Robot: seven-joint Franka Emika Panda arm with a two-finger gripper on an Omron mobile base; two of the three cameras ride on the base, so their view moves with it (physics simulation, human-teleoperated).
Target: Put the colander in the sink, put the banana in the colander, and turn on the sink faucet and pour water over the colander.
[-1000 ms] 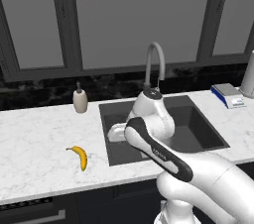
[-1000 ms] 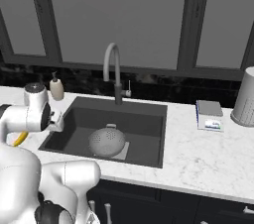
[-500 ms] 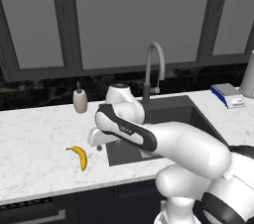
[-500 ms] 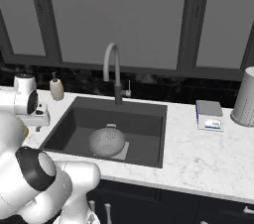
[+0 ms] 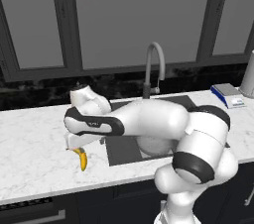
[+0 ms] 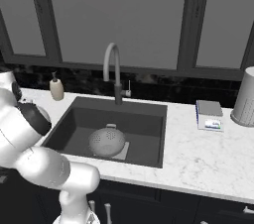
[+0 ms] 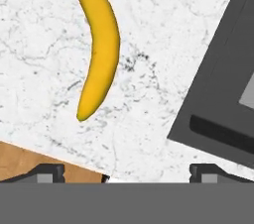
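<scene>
The yellow banana (image 7: 99,44) lies on the white marble counter left of the sink (image 6: 149,111). In the hand view it curves from the top left toward the middle. My gripper (image 7: 128,172) hovers over it, open and empty, with both fingertips (image 7: 47,171) apart at the bottom edge. In the left base view the arm reaches left across the sink, and the hand hangs just above the banana (image 5: 82,160). The silver colander (image 6: 106,141) rests on the sink's floor. The grey gooseneck faucet (image 6: 114,69) stands behind the basin, with no water running.
A beige soap dispenser (image 6: 56,89) stands at the back left of the sink. A small scale (image 6: 211,116) and a grey canister (image 6: 245,104) stand on the counter to the right. The counter's front edge (image 7: 54,151) is close below the banana.
The arm has swung left from above the sink to above the banana on the counter. The jaws stay open. The colander and banana have not moved.
</scene>
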